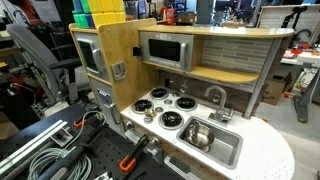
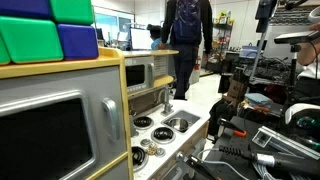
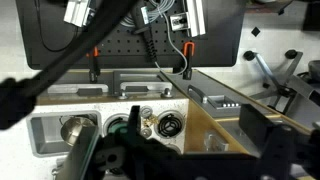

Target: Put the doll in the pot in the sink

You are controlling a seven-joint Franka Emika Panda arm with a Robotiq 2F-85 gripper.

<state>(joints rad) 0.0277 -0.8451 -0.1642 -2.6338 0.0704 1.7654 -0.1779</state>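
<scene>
In an exterior view, a wooden toy kitchen [image 1: 120, 50] stands with a grey microwave [image 1: 165, 50] up on its shelf. The rectangular silver-grey metal sink [image 1: 232, 142] is in the white counter, with a curved silver faucet [image 1: 215, 96] behind it. A small round shiny steel pot [image 1: 197, 133] sits inside the sink. Just beside the sink are the round black-and-white burners [image 1: 171, 119]. A tiny tan toy doll [image 1: 147, 114] seems to lie on the stove top by the burners, outside the pot, but it is too small to be sure. Grey cables [image 1: 40, 150] lie at the lower left.

In an exterior view from the side, big green and blue blocks [image 2: 30, 42] sit on top of the kitchen, and only this view shows them up close. A person in dark clothes [image 2: 188, 30] stands far behind. The sink [image 2: 183, 125], faucet [image 2: 165, 100] and burners [image 2: 143, 122] are small here, but I can pick out the pot in the sink.

The wrist view looks down on the kitchen. The pot [image 3: 75, 128] is in the sink [image 3: 40, 150] at the left, and the burners [image 3: 166, 125] are beside it. This view shows the gripper [image 3: 125, 160], as dark blurry shapes along the bottom. It is wide open and has hold of nothing
</scene>
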